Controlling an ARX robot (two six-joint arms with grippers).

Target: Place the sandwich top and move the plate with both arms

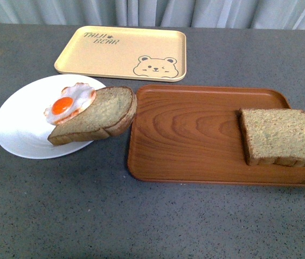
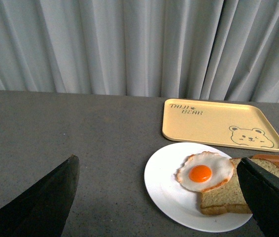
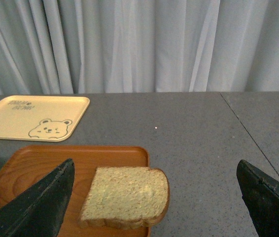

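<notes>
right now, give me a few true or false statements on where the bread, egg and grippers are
1. The sandwich top lies on the brown tray. True.
2. The fried egg sits on the brown tray. False: it is on the plate, partly over the smaller slice.
3. The left gripper and the right gripper are both open and hold nothing. True.
4. The sandwich top covers the fried egg. False: it lies apart from it, on the brown tray.
</notes>
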